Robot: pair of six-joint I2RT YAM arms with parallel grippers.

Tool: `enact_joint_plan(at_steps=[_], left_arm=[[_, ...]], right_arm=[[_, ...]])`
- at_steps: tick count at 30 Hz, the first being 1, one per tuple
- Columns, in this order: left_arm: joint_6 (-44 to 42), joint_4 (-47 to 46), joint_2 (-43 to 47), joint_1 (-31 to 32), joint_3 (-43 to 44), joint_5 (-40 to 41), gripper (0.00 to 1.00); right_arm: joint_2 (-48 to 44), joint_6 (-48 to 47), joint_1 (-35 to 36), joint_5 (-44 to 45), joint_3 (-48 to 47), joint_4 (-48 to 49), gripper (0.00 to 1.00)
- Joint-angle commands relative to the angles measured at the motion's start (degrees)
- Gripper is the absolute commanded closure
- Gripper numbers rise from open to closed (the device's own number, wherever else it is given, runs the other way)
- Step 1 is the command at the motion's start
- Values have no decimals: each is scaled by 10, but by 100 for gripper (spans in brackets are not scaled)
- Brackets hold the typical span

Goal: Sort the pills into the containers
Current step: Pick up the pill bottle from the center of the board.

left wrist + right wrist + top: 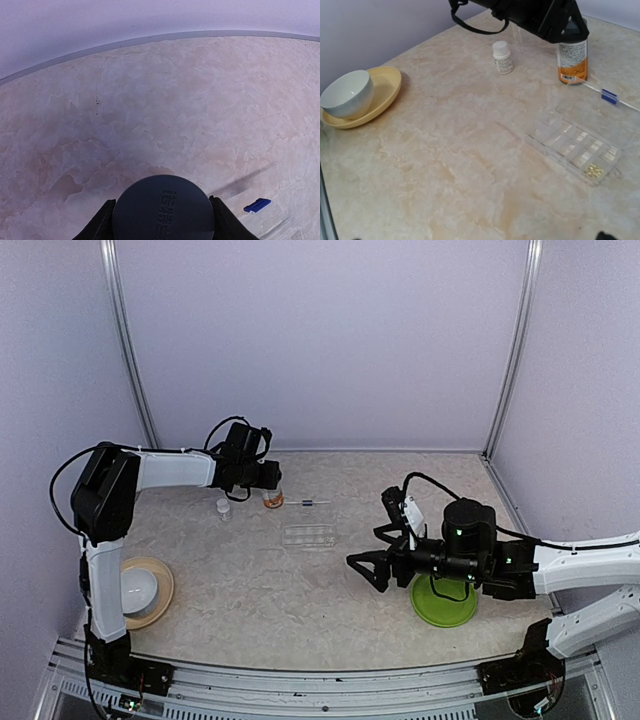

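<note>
The clear bottle with a white-and-orange label stands at the back of the table. My left gripper is over it, and in the left wrist view its fingers press both sides of the gray cap. The small white-capped vial stands just left of the bottle. The right wrist view shows the bottle, the vial and a few yellow pills in one cell of a clear organizer box. My right gripper is open and empty, right of the box.
A thin clear stick with a blue mark lies right of the bottle. A white bowl sits on a tan plate at the front left. A green plate lies under my right arm. Walls enclose the table.
</note>
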State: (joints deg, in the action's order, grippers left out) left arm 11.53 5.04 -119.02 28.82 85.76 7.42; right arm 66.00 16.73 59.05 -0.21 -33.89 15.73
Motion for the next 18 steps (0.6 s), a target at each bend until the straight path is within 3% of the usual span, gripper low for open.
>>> enact_joint_plan(at_steps=[1, 11, 18], left_arm=[[5, -9, 17, 3, -9, -12, 74], [19, -51, 106, 3, -69, 14, 74], [25, -57, 159, 7, -101, -10, 74]], right_arm=[[-2, 6, -5, -4, 9, 12, 0], [8, 5, -6, -7, 9, 16, 0], [12, 5, -6, -18, 10, 23, 0]])
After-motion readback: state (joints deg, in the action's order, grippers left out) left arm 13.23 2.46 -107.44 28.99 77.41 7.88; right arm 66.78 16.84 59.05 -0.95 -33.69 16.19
